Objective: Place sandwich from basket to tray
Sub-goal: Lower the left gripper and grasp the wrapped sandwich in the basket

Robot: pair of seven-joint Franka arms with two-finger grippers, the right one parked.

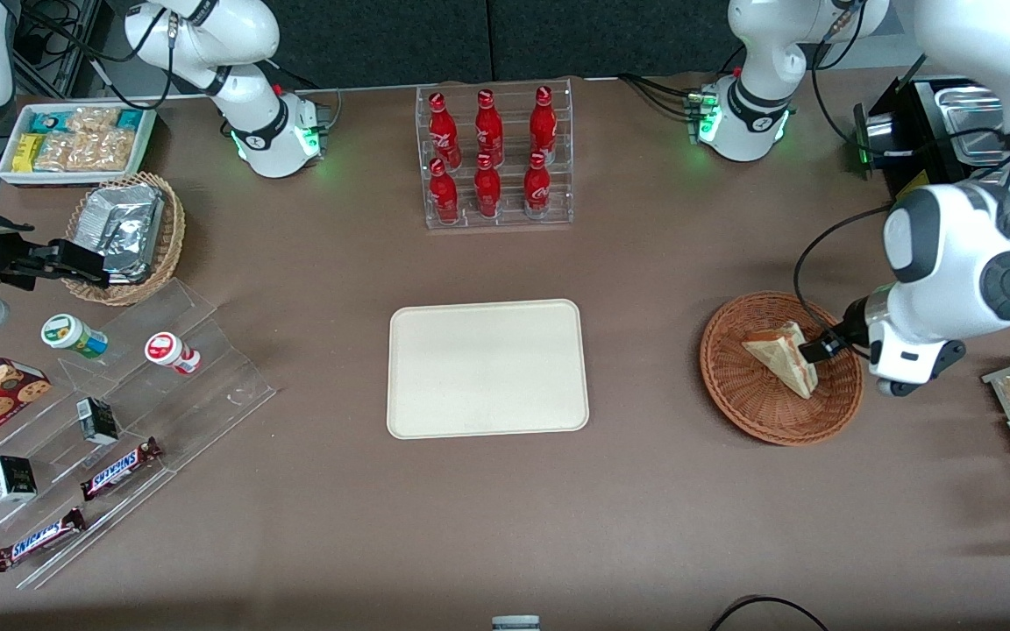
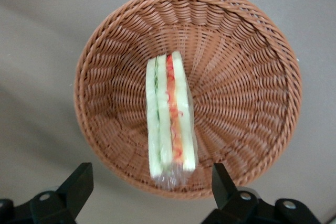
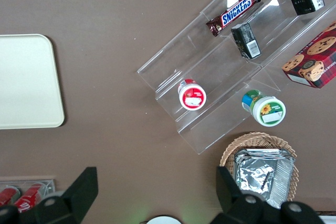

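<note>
- Your sandwich [image 2: 171,115] lies in the basket [image 2: 252,98], well apart from the tray [image 1: 487,368].
- Your gripper [image 2: 152,184] hovers above it, fingers [image 2: 79,182] spread wide, apparently touching nothing.

Chocolate bar [image 1: 121,468] on the clear stepped stand [image 1: 119,412]: "SNICKERS" in blue letters on a white band.
Second chocolate bar [image 1: 39,540], on the stand's step nearest the front camera: "SNICKERS", same lettering.
Red bottles [image 1: 489,153] in the clear rack, farther from the front camera than the stand: white script logo, too small to read.
Other packets, cups and cartons: print not legible.
</note>
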